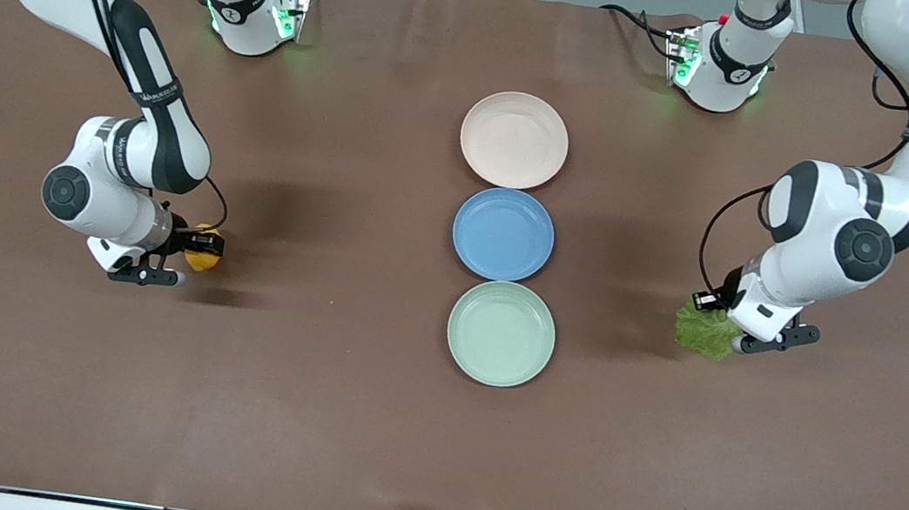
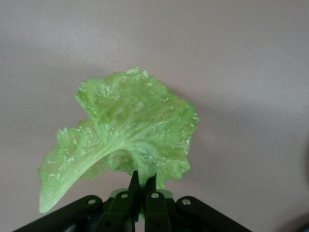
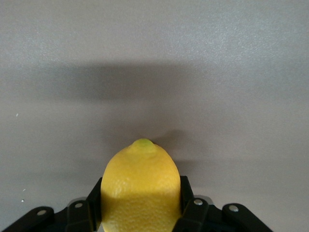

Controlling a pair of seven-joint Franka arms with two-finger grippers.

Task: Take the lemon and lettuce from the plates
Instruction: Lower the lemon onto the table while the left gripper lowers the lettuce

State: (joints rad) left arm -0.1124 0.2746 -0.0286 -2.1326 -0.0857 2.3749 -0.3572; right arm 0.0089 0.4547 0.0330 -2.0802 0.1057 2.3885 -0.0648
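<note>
My left gripper (image 1: 732, 334) is shut on the crinkled green lettuce (image 1: 705, 330) well above the table toward the left arm's end. In the left wrist view the lettuce (image 2: 126, 130) fans out from the closed gripper (image 2: 143, 182). My right gripper (image 1: 196, 248) is shut on the yellow lemon (image 1: 204, 249) low over the table toward the right arm's end. In the right wrist view the lemon (image 3: 140, 186) sits between the fingers (image 3: 187, 203). The beige-pink plate (image 1: 514, 139) and the mint green plate (image 1: 501, 333) lie bare in the middle of the table.
A blue plate (image 1: 503, 234) lies between the two pale plates, in one row down the table's middle. Both arm bases stand at the table's edge farthest from the front camera. The brown table cover is bare around both grippers.
</note>
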